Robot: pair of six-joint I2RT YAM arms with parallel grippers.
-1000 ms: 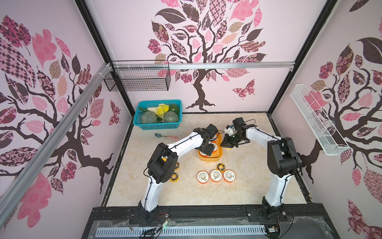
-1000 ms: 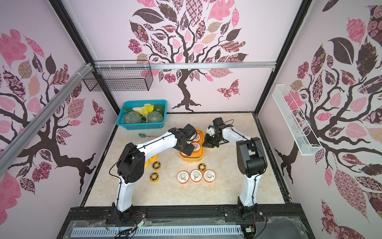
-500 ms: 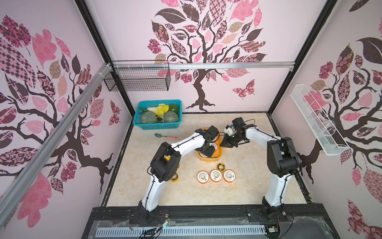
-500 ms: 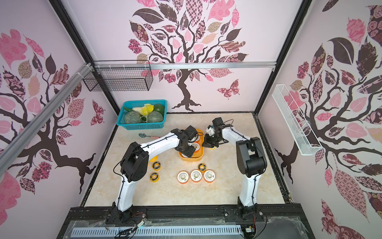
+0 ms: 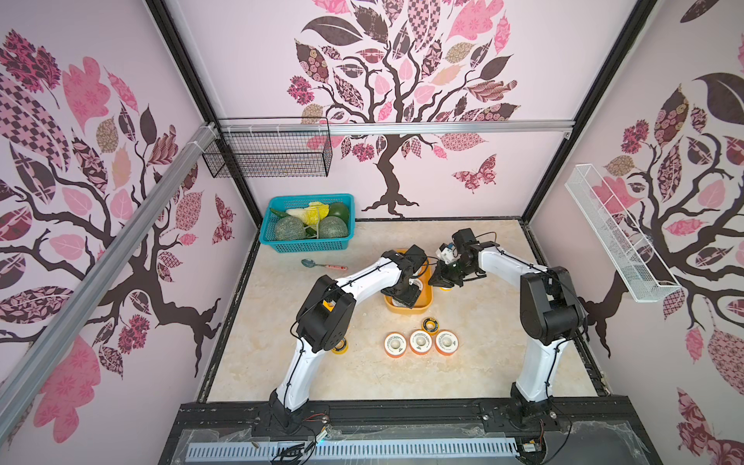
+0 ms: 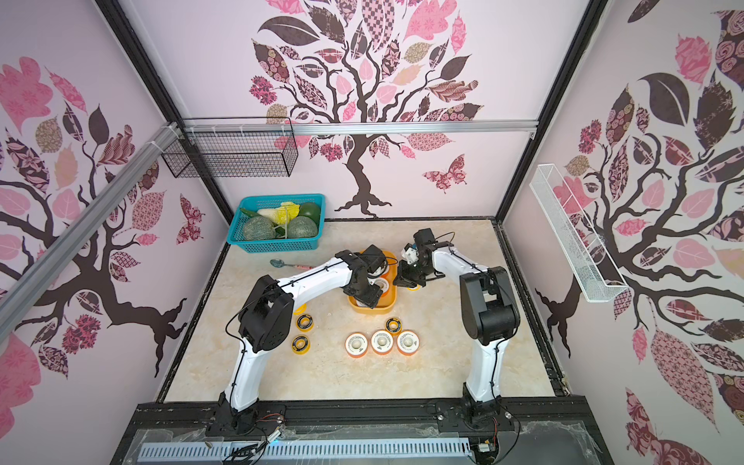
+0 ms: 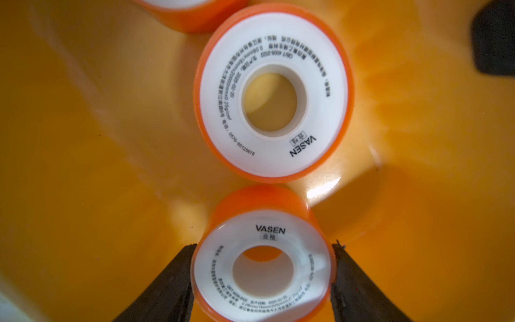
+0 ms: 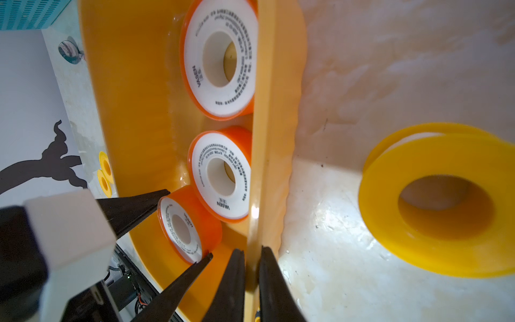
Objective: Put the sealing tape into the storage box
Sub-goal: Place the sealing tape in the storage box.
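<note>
1. The left gripper [image 7: 263, 248] is down inside the box [image 7: 97, 139], jaws spread wide and pressed against both sides of an orange-rimmed spool [image 7: 214, 267]. That's a firm rim-to-rim hold.
2. The spool hangs tilted over the end of the box nearest the robot, close beside two more spools [image 8: 220, 147] lying flat inside. I can't tell whether it touches the floor yet.
3. The right gripper [image 8: 250, 249] is all but closed, pinching the box's side wall with one finger inside and one outside. It looks like it's steadying the box.
4. Out on the table [image 5: 362, 374] are three orange spools [image 5: 420, 342] in a row and a small black-faced spool [image 5: 430, 324] behind them. A plain yellow spool [image 8: 384, 200] lies just outside the pinched wall.
5. These spools look light, with hard, glossy plastic sides, so they are probably slippery and apt to roll if dropped on edge.
6. The best hold is probably across the widest part of the rim, as here. The tape wound in the middle is soft and shouldn't be squeezed.
</note>
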